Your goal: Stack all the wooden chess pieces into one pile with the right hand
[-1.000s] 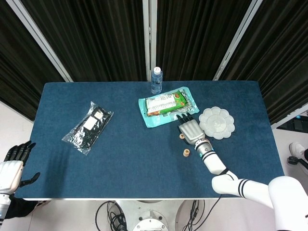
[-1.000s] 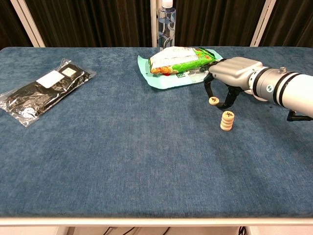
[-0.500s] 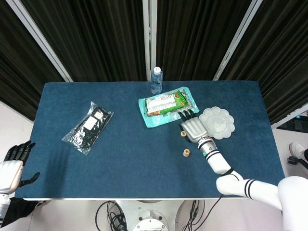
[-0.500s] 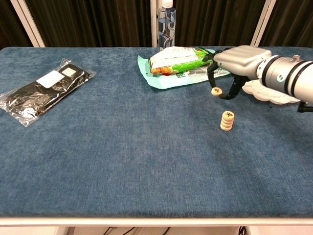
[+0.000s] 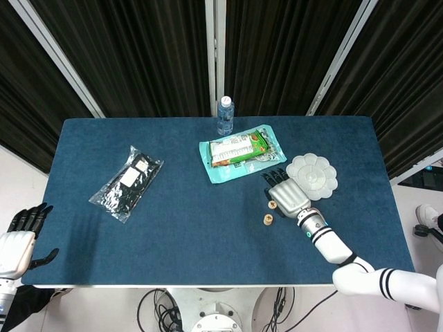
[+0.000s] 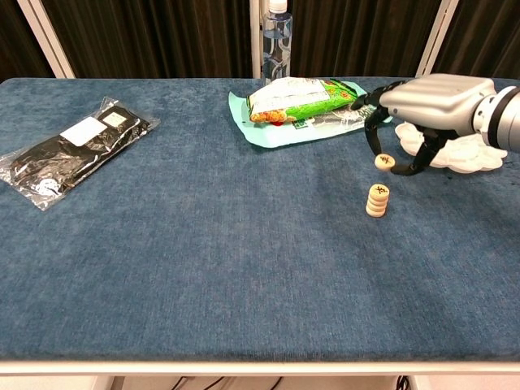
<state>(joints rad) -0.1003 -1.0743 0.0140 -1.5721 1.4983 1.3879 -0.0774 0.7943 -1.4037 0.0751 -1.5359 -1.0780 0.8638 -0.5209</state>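
- Chest view: the blue table (image 6: pixel 203 268) shows wide bare cloth in front of and left of the stack of wooden pieces (image 6: pixel 377 200).
- The right hand (image 6: pixel 422 110) hovers above the cloth, pinching a single wooden piece (image 6: pixel 384 161) in its fingertips, just above and right of the stack.
- The snack bag (image 6: pixel 302 99) and white flower-shaped dish (image 6: pixel 463 153) lie close behind.
- The left hand (image 5: pixel 19 238) hangs off the table's near left corner, fingers apart, holding nothing.
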